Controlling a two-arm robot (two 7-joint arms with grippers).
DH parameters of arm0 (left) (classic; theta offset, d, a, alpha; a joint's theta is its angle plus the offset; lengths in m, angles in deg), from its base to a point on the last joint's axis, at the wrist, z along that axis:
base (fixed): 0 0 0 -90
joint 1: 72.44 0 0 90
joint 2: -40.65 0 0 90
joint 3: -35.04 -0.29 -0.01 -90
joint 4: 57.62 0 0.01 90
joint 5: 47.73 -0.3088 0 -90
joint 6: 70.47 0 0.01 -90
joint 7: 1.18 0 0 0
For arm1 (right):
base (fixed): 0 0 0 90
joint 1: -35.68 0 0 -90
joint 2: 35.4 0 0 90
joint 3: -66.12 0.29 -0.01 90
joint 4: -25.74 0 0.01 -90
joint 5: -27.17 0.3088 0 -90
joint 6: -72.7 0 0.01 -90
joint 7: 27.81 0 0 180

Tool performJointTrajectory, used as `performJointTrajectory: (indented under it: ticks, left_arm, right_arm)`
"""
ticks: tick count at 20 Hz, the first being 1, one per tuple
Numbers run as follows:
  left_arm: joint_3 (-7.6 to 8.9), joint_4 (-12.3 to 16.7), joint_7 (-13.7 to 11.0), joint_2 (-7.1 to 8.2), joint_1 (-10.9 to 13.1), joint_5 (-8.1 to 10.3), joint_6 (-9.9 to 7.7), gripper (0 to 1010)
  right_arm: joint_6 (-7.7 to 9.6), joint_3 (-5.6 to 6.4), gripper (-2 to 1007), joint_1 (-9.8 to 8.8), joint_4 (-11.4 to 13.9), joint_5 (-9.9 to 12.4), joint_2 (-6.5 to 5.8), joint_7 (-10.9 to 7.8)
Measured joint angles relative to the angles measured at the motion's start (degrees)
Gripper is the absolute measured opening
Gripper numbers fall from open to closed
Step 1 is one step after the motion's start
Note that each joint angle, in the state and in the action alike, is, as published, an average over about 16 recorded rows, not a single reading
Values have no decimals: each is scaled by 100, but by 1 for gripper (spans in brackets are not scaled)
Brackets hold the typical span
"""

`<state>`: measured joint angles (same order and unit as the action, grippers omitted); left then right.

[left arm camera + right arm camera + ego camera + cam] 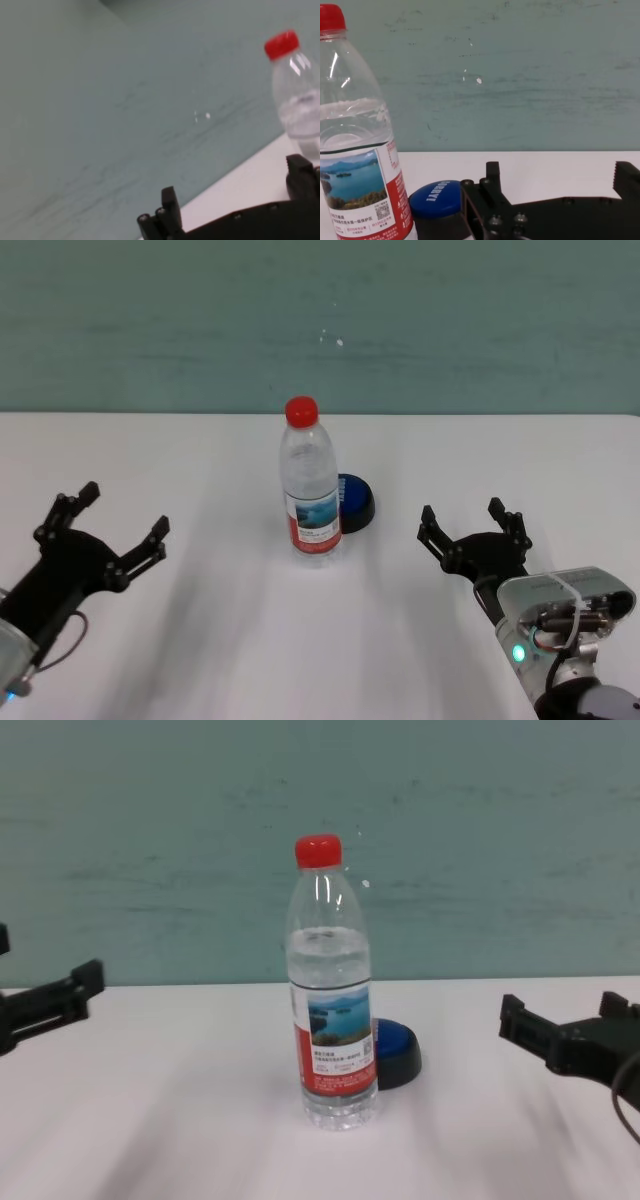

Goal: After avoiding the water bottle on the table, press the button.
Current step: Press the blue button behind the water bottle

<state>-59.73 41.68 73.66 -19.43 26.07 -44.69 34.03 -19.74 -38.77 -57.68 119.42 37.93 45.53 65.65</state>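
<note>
The water bottle (309,483) stands upright mid-table, clear with a red cap and a red-and-white lake label; it also shows as bottle (331,990), bottle (357,140) and bottle (298,95). Just behind it to the right sits the button (355,502), blue dome on a black base, partly hidden by the bottle; button (395,1052), button (437,200). My right gripper (474,524) hovers open to the right of both, empty. My left gripper (114,524) is open and empty at the table's left.
The white table (200,640) stretches wide around the bottle. A teal wall (320,320) runs along the table's far edge.
</note>
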Motion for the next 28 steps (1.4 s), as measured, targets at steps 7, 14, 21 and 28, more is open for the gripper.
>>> performJointTrajectory:
  ticks: [7,14,21,28]
  left_arm:
    - [-231,154,89,-425,-18,-175,-21,1000]
    - [-606,-62,-30,-770,-229,-334,-6,1000]
    - [-821,-322,-51,-1017,-224,-419,70,1000]
    - [-813,-484,67,-1209,-23,-425,263,1000]
  right_arm:
    - [0,0,1003,0,0,0,0,0]
    - [0,0,1003,0,0,0,0,0]
    - [0,0,1003,0,0,0,0,0]
    - [0,0,1003,0,0,0,0,0]
